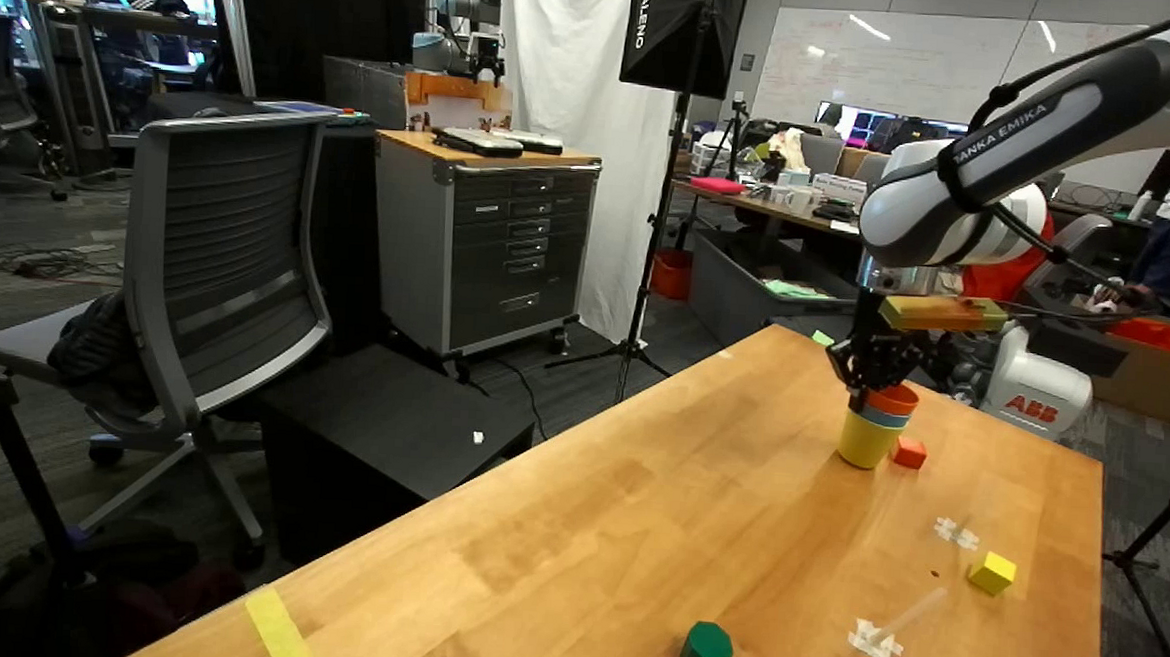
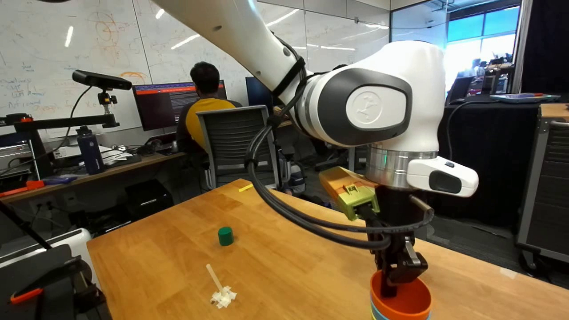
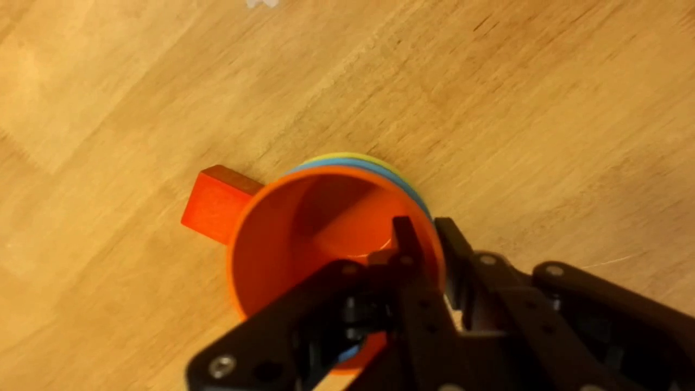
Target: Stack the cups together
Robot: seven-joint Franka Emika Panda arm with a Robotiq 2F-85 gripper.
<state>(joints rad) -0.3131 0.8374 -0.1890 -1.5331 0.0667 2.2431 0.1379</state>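
The three cups stand nested in one upright stack on the table. The orange-red cup (image 1: 899, 399) is innermost and on top, the blue cup (image 1: 885, 418) shows as a band below it, and the yellow cup (image 1: 866, 443) is outermost. In the wrist view the orange-red cup (image 3: 266, 255) covers most of the blue rim (image 3: 361, 162) and yellow rim (image 3: 347, 155). My gripper (image 3: 422, 222) straddles the orange-red rim, one finger inside the cup and one outside, with a gap beside the wall. In an exterior view the gripper (image 2: 397, 288) reaches into the orange-red cup (image 2: 413, 304).
A red block (image 1: 909, 453) lies right beside the stack and also shows in the wrist view (image 3: 214, 207). A yellow block (image 1: 993, 573) and a dark green piece (image 1: 706, 655) stand elsewhere on the table. Sticks are taped down (image 1: 874, 644) to the tabletop.
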